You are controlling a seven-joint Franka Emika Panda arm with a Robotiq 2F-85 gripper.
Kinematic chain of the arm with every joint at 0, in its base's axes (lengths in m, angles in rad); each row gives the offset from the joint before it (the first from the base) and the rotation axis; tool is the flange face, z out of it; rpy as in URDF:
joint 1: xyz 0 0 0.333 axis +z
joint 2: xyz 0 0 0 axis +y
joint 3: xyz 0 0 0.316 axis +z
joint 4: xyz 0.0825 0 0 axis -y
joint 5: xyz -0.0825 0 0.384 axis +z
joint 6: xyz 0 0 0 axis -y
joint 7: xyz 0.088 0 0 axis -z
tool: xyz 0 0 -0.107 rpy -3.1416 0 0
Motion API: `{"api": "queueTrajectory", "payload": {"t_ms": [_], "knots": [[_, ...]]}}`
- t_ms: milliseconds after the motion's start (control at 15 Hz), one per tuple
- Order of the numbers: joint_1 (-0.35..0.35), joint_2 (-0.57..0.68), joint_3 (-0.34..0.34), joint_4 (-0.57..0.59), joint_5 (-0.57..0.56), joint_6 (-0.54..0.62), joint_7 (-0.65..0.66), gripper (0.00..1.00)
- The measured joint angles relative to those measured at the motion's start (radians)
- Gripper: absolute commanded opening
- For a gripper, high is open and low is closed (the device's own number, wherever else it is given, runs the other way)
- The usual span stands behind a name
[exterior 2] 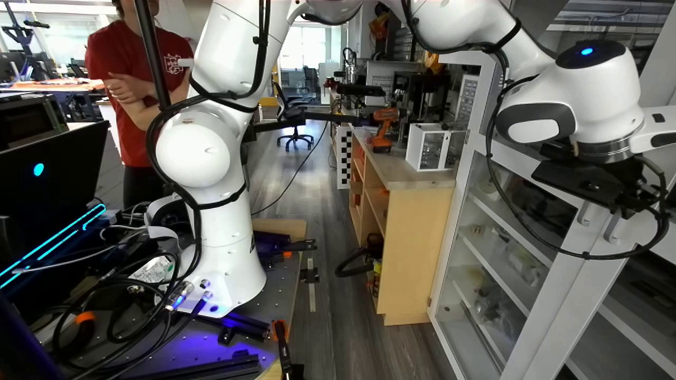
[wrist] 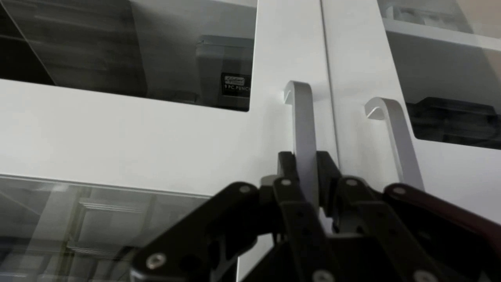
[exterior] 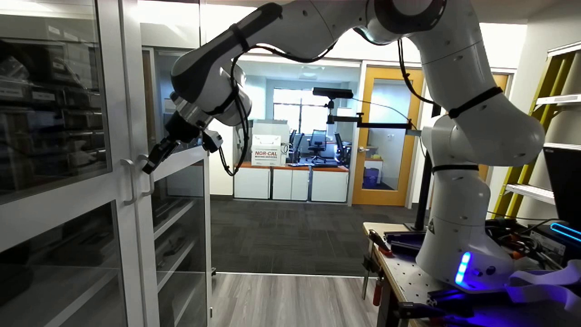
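Claw [wrist: 306, 159], one, black, clamped around a pale bar handle [wrist: 303, 121] just beside the door seam [wrist: 331, 90] of a white, glass-fronted cabinet [wrist: 137, 129]; matching second handle [wrist: 400, 141] across that seam, unheld. Foreseeable fault: the grip sliding or twisting on the flat, smooth bar, should load come lengthwise or off-square.
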Motion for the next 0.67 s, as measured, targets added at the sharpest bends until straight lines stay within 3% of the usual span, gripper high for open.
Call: {"api": "queueTrajectory", "payload": {"t_ms": [133, 333, 600, 667], "knots": [[0.057, 0.011, -0.065, -0.006, -0.109, -0.002, 0.113, 0.55], [0.187, 0.056, -0.217, -0.015, -0.279, -0.011, 0.318, 0.73], [0.323, 0.091, -0.384, -0.019, -0.406, -0.085, 0.475, 0.98], [0.345, 0.091, -0.416, -0.02, -0.427, -0.116, 0.497, 0.99]]}}
